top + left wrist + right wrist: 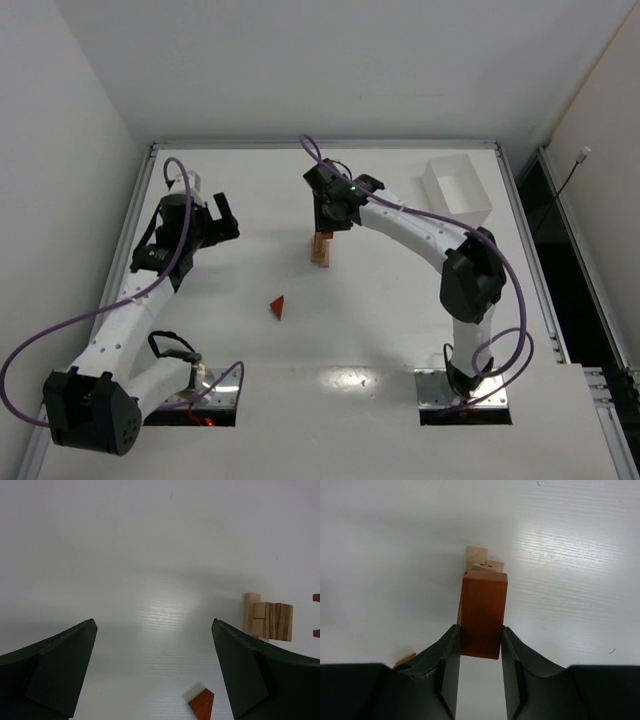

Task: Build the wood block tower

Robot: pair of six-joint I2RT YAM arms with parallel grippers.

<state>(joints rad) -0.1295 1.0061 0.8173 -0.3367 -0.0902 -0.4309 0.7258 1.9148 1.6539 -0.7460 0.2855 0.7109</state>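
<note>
The wood block tower (320, 248) is a short stack of pale tan blocks in the middle of the table, also in the left wrist view (267, 620). My right gripper (328, 222) hangs right over it, shut on a reddish-brown block (484, 612) gripped by its sides between the fingers (480, 630). Pale tower blocks (480, 559) show just beyond that block, and a small gap seems to separate them. A reddish-brown wedge (277, 307) lies loose on the table nearer the arms (202, 704). My left gripper (225, 215) hovers left of the tower, open and holding nothing (154, 621).
A white rectangular bin (455, 188) stands at the back right of the table. Raised rails run along the table's edges (150, 170). The wedge's corner shows at the lower left of the right wrist view (405, 659).
</note>
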